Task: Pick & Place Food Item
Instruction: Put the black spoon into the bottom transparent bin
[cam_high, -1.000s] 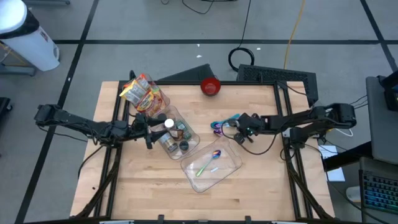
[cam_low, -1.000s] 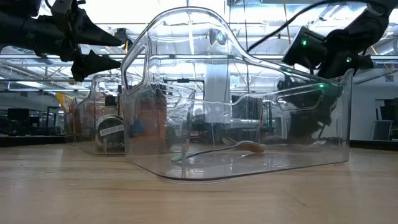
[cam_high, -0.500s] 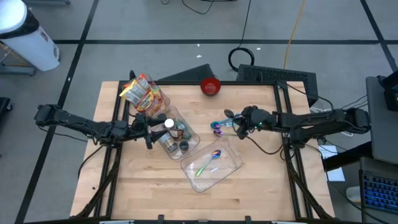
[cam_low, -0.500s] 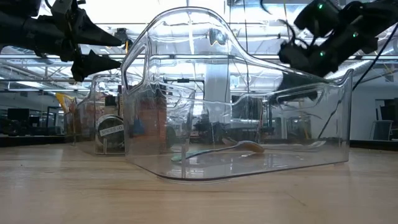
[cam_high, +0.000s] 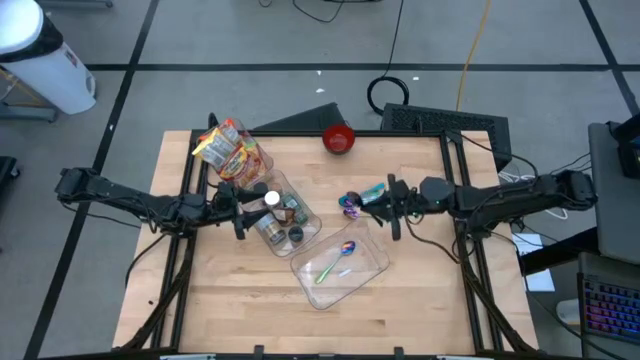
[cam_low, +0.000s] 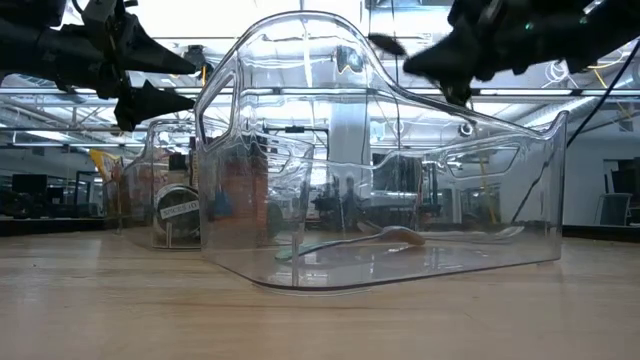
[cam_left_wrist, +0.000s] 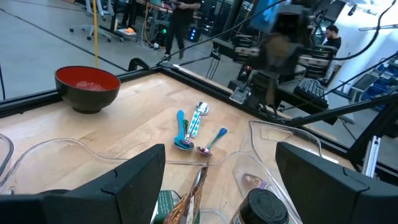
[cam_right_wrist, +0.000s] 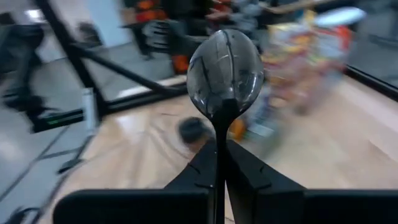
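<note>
My right gripper hovers above the table right of centre, shut on a silver spoon whose bowl stands up beyond the fingers; the spoon also shows in the low view. Coloured spoons lie flat on the table beside it. My left gripper is open and empty, hovering by a clear bin of jars. A clear bin at the centre holds a spoon. A third clear bin holds snack bags. My right gripper pinches the spoon's handle between its two fingers, just below the bowl. The spoon runs along the fingers and its bowl sticks out past their tips. It is lifted clear of the table; the rest of the handle is hidden by the fingers.
A red bowl stands at the table's far edge. A black cable and a dark mat lie beyond the far right corner. Bare wood shows along the near edge.
My right gripper has risen with the silver spoon and turned at the wrist, swinging toward the table's left; the spoon stays in its fingers, clear of the table. The coloured spoons have stayed on the table. My left gripper has kept still.
</note>
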